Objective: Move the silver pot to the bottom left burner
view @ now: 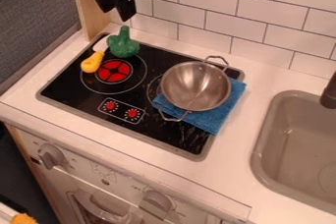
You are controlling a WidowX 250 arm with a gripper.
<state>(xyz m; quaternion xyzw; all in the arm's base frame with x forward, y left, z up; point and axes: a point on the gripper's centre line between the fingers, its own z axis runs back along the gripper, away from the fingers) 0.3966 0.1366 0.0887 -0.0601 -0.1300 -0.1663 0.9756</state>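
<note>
The black gripper (121, 3) hangs at the upper left, in front of the tiled wall and above the stove's back left corner, well away from the pot. A silver pot (195, 86) with two wire handles stands upright on the right part of the black stove, over a folded blue cloth. The cloth (222, 114) sticks out at the pot's right and front. On the left lies the burner (114, 71) with a red centre; the pot partly covers another burner ring.
A green toy broccoli (123, 44) stands at the stove's back left. Beside it a yellow toy with a pale end (93, 63) lies at the left burner's edge. Two red knobs are printed near the stove's front. A grey sink (264, 142) with a dark faucet is at the right.
</note>
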